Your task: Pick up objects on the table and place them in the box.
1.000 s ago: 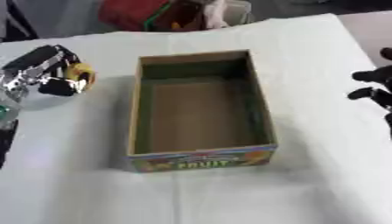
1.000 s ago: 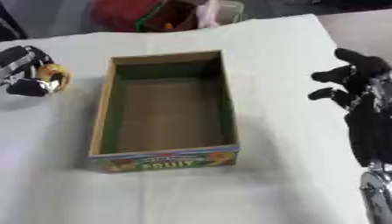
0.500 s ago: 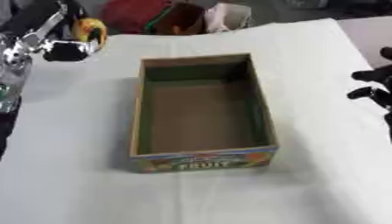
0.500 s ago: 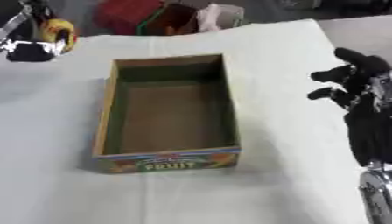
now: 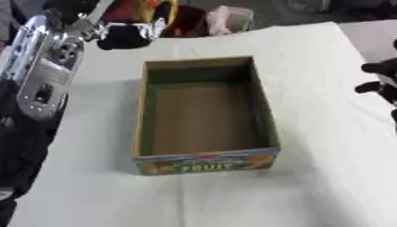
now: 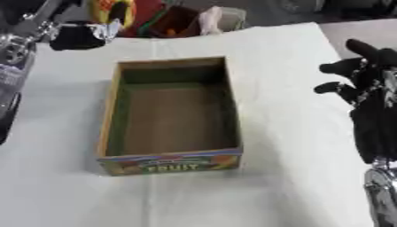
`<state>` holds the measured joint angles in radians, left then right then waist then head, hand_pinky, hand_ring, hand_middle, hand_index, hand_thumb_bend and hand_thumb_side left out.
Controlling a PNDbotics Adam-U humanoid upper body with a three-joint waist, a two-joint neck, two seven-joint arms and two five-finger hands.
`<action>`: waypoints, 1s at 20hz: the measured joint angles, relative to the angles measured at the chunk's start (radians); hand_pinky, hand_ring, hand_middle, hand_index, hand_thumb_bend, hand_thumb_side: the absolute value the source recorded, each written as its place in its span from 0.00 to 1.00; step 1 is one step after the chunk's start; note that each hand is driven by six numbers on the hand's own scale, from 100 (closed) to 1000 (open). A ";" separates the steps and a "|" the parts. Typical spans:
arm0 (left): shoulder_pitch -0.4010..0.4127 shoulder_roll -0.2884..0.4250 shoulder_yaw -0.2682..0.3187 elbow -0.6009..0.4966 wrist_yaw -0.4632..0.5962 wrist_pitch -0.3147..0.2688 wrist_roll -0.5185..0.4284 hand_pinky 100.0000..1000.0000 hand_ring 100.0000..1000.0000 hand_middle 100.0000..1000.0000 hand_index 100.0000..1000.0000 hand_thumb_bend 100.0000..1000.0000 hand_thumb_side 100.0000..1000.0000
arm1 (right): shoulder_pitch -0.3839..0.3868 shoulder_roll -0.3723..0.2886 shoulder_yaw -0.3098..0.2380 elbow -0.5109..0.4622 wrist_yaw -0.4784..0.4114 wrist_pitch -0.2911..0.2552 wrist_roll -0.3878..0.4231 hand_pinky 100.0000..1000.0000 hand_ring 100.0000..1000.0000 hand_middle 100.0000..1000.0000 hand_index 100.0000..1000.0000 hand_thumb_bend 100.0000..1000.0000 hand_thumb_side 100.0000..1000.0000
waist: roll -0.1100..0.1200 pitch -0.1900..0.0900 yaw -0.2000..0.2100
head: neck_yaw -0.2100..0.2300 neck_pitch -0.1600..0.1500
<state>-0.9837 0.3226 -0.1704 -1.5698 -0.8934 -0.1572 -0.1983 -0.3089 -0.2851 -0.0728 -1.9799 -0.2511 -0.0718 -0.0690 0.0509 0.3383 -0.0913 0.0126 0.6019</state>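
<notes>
An open cardboard box (image 5: 203, 162) with a "FRUIT" label on its front wall stands mid-table, and its inside is bare. My left hand (image 6: 77, 37) is raised over the far left corner of the table, beyond the box's far left corner. Its fingers are curled on a yellow ring-shaped object (image 6: 108, 9) that sticks up above them. The black left forearm (image 5: 46, 66), silver at the wrist, fills the left edge. My right hand (image 6: 363, 73) hovers at the right edge beside the box, fingers relaxed and holding nothing.
The table wears a white cloth (image 5: 325, 133). Beyond its far edge sits a clutter of red and orange items (image 6: 174, 22) and a pale pink bundle (image 5: 221, 20). Bare cloth lies in front of and to the right of the box.
My left hand has lifted the yellow object off the table's left side and carried it up toward the far left corner. The right hand has stayed put.
</notes>
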 measured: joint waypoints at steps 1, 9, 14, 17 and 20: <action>0.007 -0.014 -0.004 -0.002 0.000 0.000 -0.008 0.25 0.42 0.41 0.48 0.00 0.25 | 0.000 0.000 -0.001 0.000 -0.004 -0.001 -0.008 0.53 0.73 0.56 0.84 0.00 0.89 | 0.000 0.000 0.000 | 0.002 0.006; 0.071 -0.111 -0.035 0.008 -0.025 0.001 -0.066 0.26 0.42 0.42 0.48 0.00 0.22 | -0.008 0.008 -0.001 0.000 -0.016 -0.005 -0.046 0.54 0.74 0.57 0.84 0.00 0.89 | -0.008 -0.009 0.008 | -0.013 0.022; 0.098 -0.133 -0.063 0.043 -0.030 -0.021 -0.139 0.29 0.43 0.43 0.51 0.00 0.21 | -0.007 0.008 -0.001 0.000 -0.019 -0.002 -0.055 0.54 0.74 0.57 0.84 0.00 0.88 | -0.008 -0.017 0.012 | -0.012 0.022; 0.104 -0.138 -0.076 0.087 -0.021 -0.027 -0.199 0.30 0.44 0.44 0.53 0.00 0.20 | -0.007 0.008 -0.001 0.000 -0.023 -0.002 -0.057 0.54 0.74 0.57 0.84 0.00 0.88 | -0.010 -0.019 0.012 | -0.007 0.022; 0.105 -0.139 -0.080 0.142 -0.007 -0.024 -0.253 0.31 0.45 0.45 0.56 0.00 0.25 | -0.007 0.008 -0.001 0.000 -0.024 -0.001 -0.057 0.54 0.74 0.56 0.84 0.00 0.88 | -0.010 -0.020 0.013 | -0.003 0.022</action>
<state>-0.8788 0.1841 -0.2506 -1.4280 -0.9007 -0.1815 -0.4516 -0.3155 -0.2766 -0.0737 -1.9799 -0.2748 -0.0727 -0.1259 0.0411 0.3187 -0.0787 0.0097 0.6239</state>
